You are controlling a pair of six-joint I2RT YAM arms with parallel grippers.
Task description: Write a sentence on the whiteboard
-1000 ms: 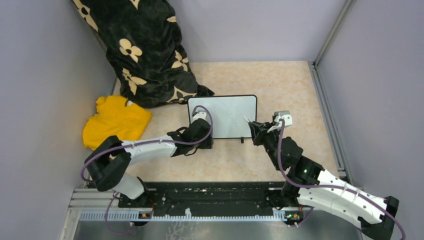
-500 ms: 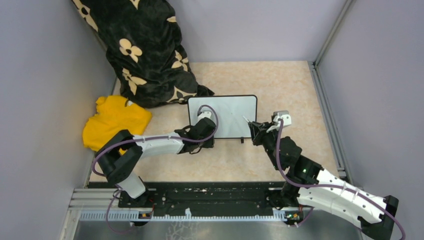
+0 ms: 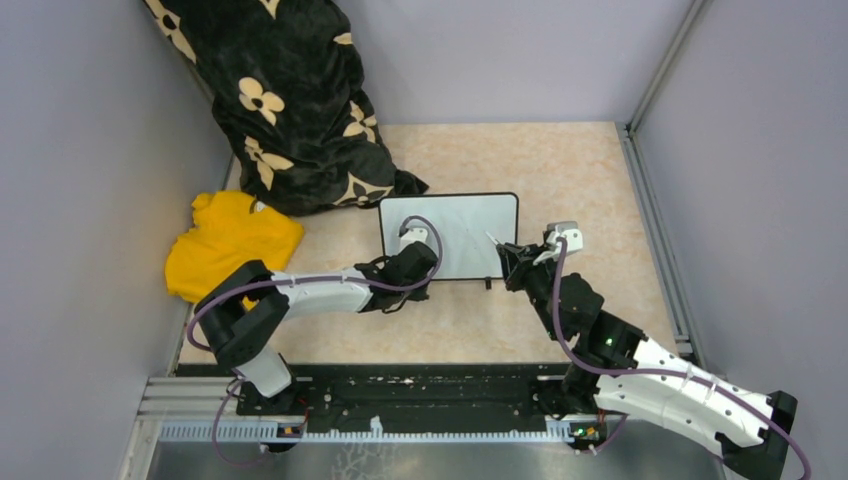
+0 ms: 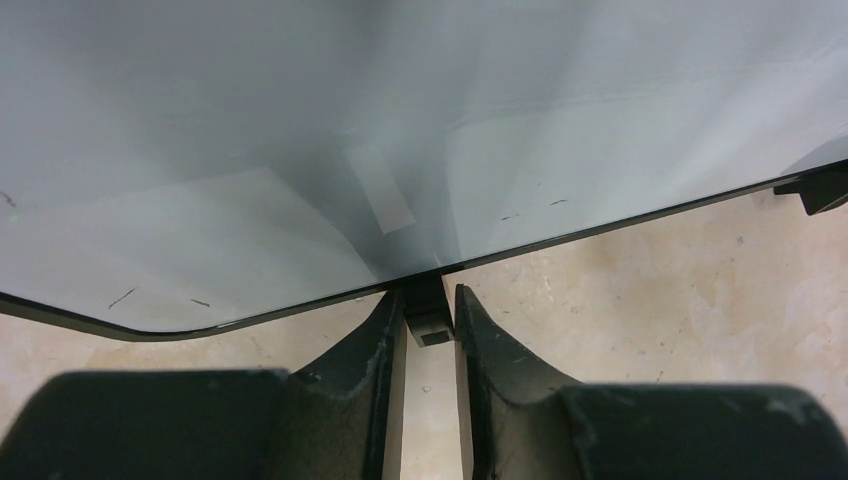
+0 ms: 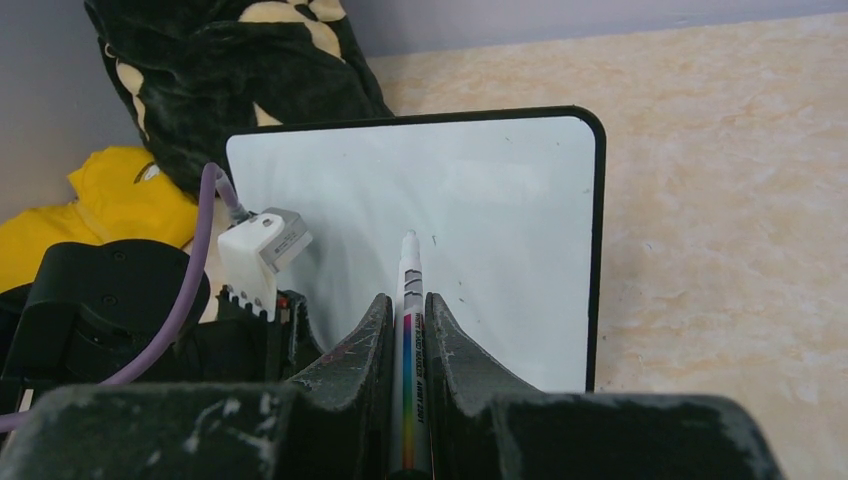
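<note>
The whiteboard [image 3: 470,225] stands on the beige table, white with a thin black frame. Its face is blank apart from a few tiny dark marks; no green sentence shows in any view. My left gripper [image 3: 420,272] is at the board's near edge, left of centre. In the left wrist view [image 4: 430,305] it is shut on one small black foot [image 4: 428,312] under the board's edge [image 4: 300,120]. My right gripper [image 3: 510,262] is at the board's right near corner, shut on a white marker [image 5: 408,290] with a rainbow stripe. The marker tip points at the board [image 5: 500,220].
A black blanket with cream flowers [image 3: 290,100] is heaped at the back left, touching the board's far left corner. A yellow cloth [image 3: 232,240] lies left of the board. Grey walls close three sides; a metal rail [image 3: 655,230] runs along the right.
My left arm has stretched further right along the board's near edge. The whiteboard has shifted slightly to the right with it. The right arm and marker have not moved.
</note>
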